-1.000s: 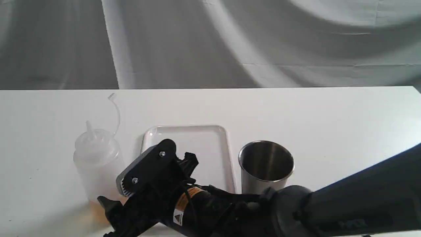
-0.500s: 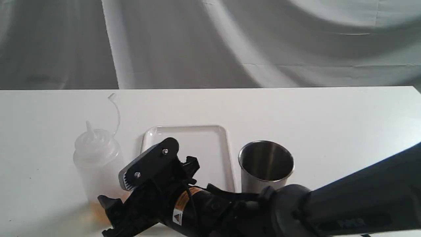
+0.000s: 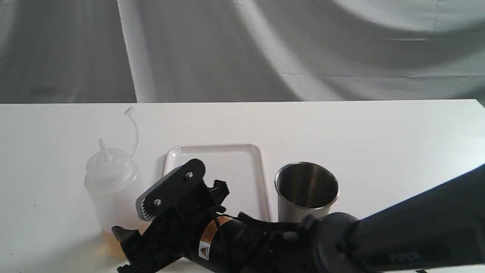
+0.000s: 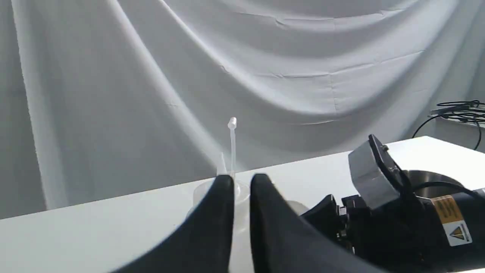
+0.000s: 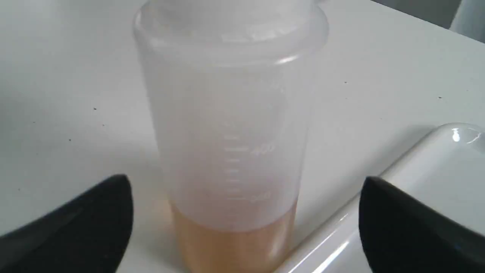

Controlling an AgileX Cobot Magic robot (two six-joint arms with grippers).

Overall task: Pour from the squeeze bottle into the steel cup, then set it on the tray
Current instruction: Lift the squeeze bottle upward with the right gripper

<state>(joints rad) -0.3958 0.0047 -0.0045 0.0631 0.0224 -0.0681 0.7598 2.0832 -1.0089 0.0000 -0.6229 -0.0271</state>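
The squeeze bottle [image 3: 111,182] stands upright on the table at the left, with amber liquid in its base and its cap strap curling up. To its right the white tray [image 3: 227,151] lies flat, and the steel cup [image 3: 306,189] stands right of the tray. My right arm [image 3: 265,242] reaches across the front toward the bottle. In the right wrist view my right gripper [image 5: 242,227] is open, and the bottle [image 5: 227,132] stands close ahead between its wide-set fingers [image 5: 75,220], untouched. My left gripper [image 4: 241,182] is shut and holds nothing, with the bottle's nozzle [image 4: 221,167] behind it.
The white table [image 3: 379,129] ends at a straight back edge in front of a grey draped cloth [image 3: 242,49]. One finger of the right gripper hangs over the tray's corner [image 5: 435,170]. Cables [image 4: 454,110] lie on a side surface in the left wrist view.
The right gripper's head has shifted very slightly near the bottle. The bottle, tray and cup have not moved.
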